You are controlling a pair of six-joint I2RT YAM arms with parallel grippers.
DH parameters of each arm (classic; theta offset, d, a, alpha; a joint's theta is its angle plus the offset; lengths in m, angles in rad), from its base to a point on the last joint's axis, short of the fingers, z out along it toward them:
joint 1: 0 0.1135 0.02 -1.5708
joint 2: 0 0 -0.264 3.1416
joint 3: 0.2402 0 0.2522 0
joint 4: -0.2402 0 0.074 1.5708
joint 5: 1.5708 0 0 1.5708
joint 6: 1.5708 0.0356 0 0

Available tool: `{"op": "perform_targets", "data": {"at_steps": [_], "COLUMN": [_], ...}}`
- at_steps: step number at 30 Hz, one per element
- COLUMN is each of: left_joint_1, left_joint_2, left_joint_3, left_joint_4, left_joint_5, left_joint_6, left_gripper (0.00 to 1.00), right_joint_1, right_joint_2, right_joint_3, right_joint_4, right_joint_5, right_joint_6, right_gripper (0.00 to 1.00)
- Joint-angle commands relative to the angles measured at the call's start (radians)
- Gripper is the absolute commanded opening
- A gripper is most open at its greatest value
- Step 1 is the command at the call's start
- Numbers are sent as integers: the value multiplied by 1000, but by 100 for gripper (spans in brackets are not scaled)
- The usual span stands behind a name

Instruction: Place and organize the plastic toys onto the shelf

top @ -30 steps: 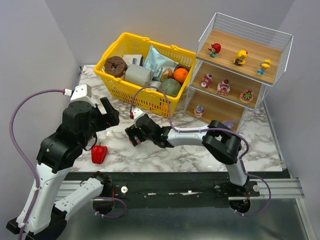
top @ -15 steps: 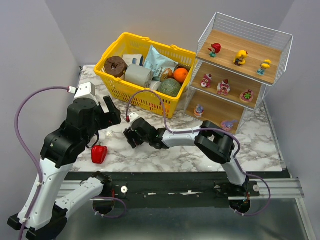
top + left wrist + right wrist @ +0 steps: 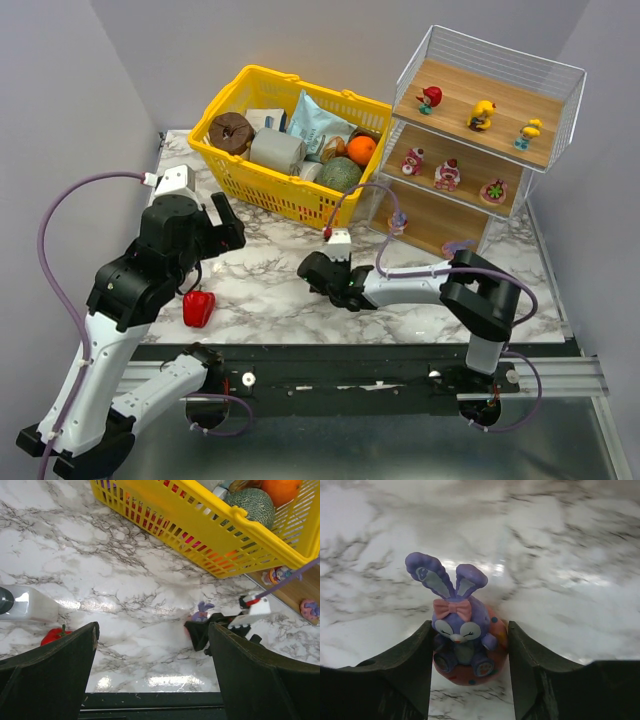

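Moving rightward since a second ago, my right tool (image 3: pixel 310 273) is now sitting mid-bench (image 3: pixel 260 290) and pinching the purple bunny (image 3: pixel 465 630) by its base, near side of the yellow basket (image 3: pixel 270 195), left of the shelf (image 3: pixel 455 95). My left tool (image 3: pixel 152 630) is hovering wide open at the left.

Yellow basket (image 3: pixel 268 196) holding orange (image 3: pixel 361 149) and melon (image 3: pixel 341 175), red bell pepper (image 3: pixel 198 308) on marble table (image 3: pixel 270 300), white bottle (image 3: pixel 27 606)

White bottle (image 3: pixel 22 605) cut by left wrist view's edge; purple bunny (image 3: pixel 462 630) hidden under right gripper (image 3: pixel 312 274) from above.
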Motion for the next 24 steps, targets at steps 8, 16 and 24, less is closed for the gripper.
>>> {"op": "perform_targets", "data": {"at_steps": [8, 16, 24], "left_joint_1": [-5, -5, -5], "left_joint_2": [-5, -6, -3], "left_joint_3": [-47, -69, -82], "left_joint_4": [38, 52, 60], "left_joint_5": [68, 79, 77], "left_joint_6": [-7, -11, -10], "left_gripper": [99, 99, 99], "right_joint_1": [-49, -121, -150], "right_joint_2": [-99, -220, -226], "right_joint_3": [-154, -350, -416], "right_joint_4": [-661, -412, -269], "right_joint_5": [336, 352, 306], "right_joint_6": [622, 471, 378], "right_gripper": [8, 8, 23]}}
